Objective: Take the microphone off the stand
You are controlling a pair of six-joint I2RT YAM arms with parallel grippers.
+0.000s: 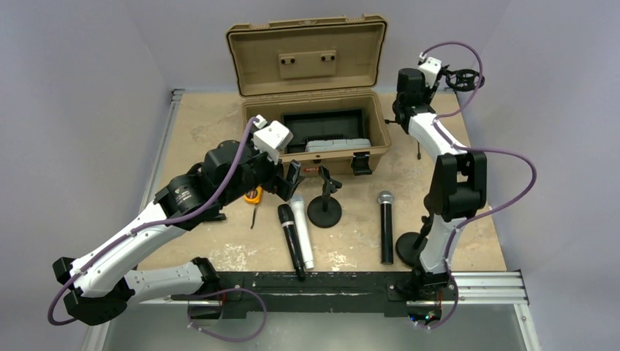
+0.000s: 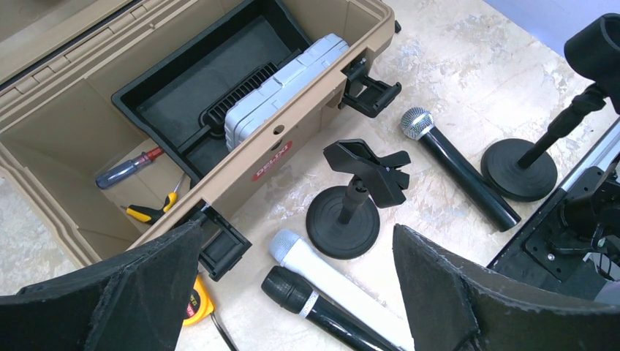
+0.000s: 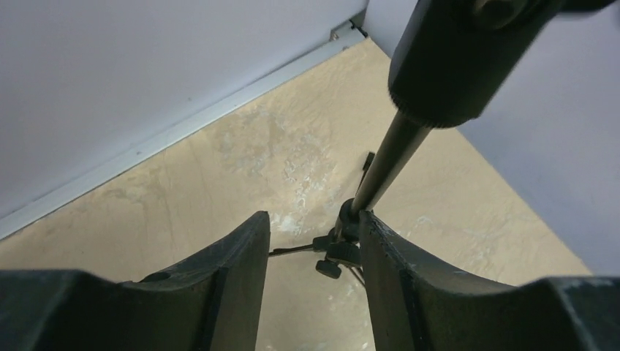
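A black cylindrical body (image 3: pixel 453 58) sits atop a thin pole (image 3: pixel 380 172) on a tripod stand (image 1: pixel 462 77) at the back right corner. My right gripper (image 3: pixel 313 216) is open and empty, raised beside that stand (image 1: pixel 444 77), with the pole's foot just past its right fingertip. My left gripper (image 2: pixel 297 227) is open wide and empty, hovering (image 1: pixel 292 179) over a white microphone (image 2: pixel 322 270) and a black microphone (image 2: pixel 314 303) lying side by side on the table. A small round-base stand (image 2: pixel 343 223) with an empty clip (image 2: pixel 373 164) stands beside them.
A silver-headed black microphone (image 2: pixel 453 168) lies to the right, next to a second round stand base (image 2: pixel 519 168). An open tan toolbox (image 2: pixel 307 139) holding a grey case (image 2: pixel 281 88) and screwdrivers (image 2: pixel 128 168) stands at the back. A yellow tape measure (image 2: pixel 194 300) lies by its latch.
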